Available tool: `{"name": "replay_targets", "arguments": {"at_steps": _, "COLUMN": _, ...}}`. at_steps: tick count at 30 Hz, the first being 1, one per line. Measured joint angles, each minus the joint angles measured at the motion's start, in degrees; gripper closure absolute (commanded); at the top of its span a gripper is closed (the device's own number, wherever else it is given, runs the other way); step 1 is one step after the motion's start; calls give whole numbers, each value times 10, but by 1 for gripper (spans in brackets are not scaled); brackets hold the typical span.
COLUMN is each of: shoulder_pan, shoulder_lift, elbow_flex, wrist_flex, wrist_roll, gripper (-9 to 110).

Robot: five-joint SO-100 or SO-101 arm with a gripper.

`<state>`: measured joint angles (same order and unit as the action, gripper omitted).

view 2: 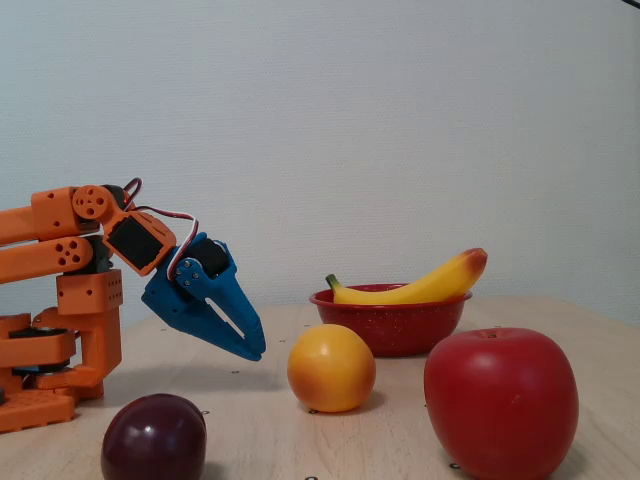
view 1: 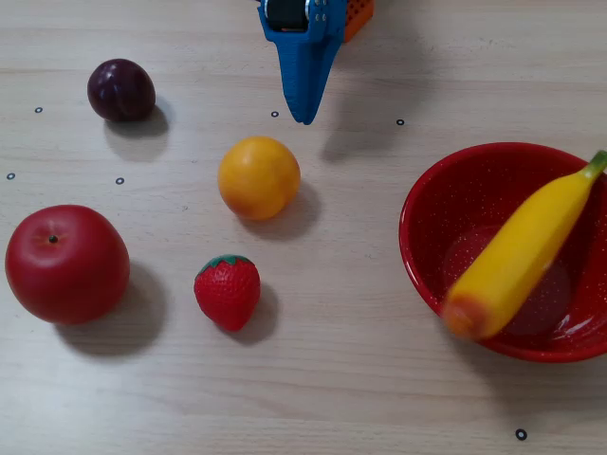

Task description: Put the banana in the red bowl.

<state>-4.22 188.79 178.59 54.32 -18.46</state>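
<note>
The task looks essentially done; the banana [view 1: 520,258] lies in the red bowl [view 1: 425,248], well away from the gripper [view 1: 303,116], off to its right and lower in the top-down fixed view; nothing appears left except perhaps pulling the arm back. The banana rests slantwise, its green stem tip propped past the bowl's far right rim and its orange-brown end jutting over the near rim, so it sits across the bowl rather than deep inside; it holds nothing else. The blue gripper [view 2: 255,350] hangs empty above the table, its fingers pressed together into one point, pinching nothing. Nearest it is the round orange-yellow fruit [view 1: 259,177], just below its tip in the top-down view; the plum [view 1: 121,89] lies to its left; the strawberry [view 1: 228,290] and big red apple [view 1: 66,263] lie farther, lower left.
</note>
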Motion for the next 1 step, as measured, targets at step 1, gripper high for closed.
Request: {"name": "replay_targets", "arguments": {"at_steps": 1, "shoulder_pan": 0, "shoulder_lift": 0, "elbow_flex": 0, "wrist_flex": 0, "wrist_roll": 0, "gripper": 101}}
